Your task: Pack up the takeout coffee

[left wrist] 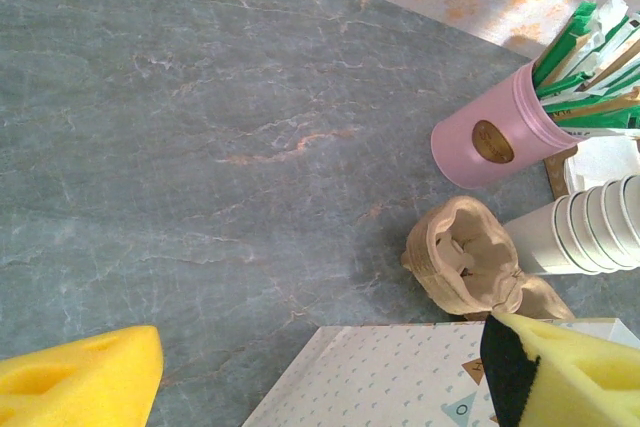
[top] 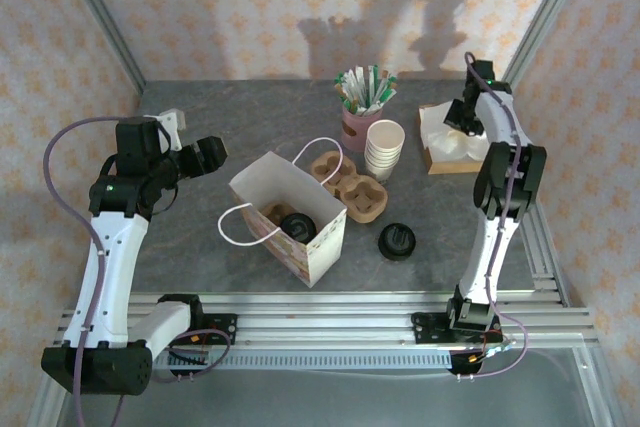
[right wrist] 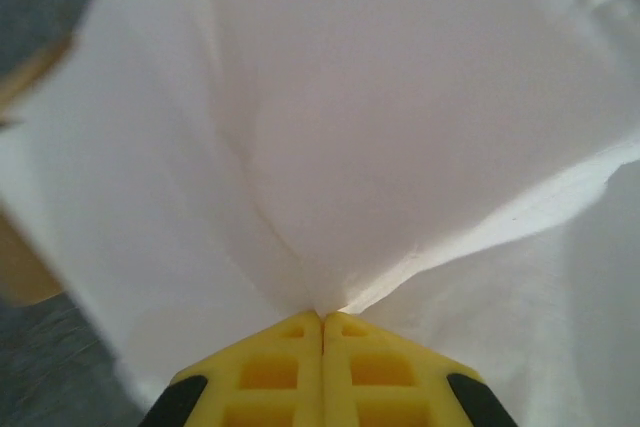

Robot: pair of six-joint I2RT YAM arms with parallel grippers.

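From above, the coffee [top: 298,227] seems to sit already inside the open bag [top: 310,247] at mid-desk [top: 200,247]. A spare black lid [top: 397,241] lies on the desk to the bag's right. The left claw [top: 205,155] hangs near the left edge beside the bag, and the right claw [top: 462,119] is down on the napkin pile [top: 445,142] at the far right corner. At the left wrist, the left claw [left wrist: 320,347] has its fingers well apart and holds nothing, with the bag's rim [left wrist: 400,377] just below. At the right wrist, the right claw [right wrist: 322,319] is pinched together on a fold of napkin [right wrist: 400,147]. The step looks to be adding a napkin. Lift straight up and slowly so that only one sheet comes away, carry it high over the bag's handles, and let go above the gap beside the coffee, not onto its lid.
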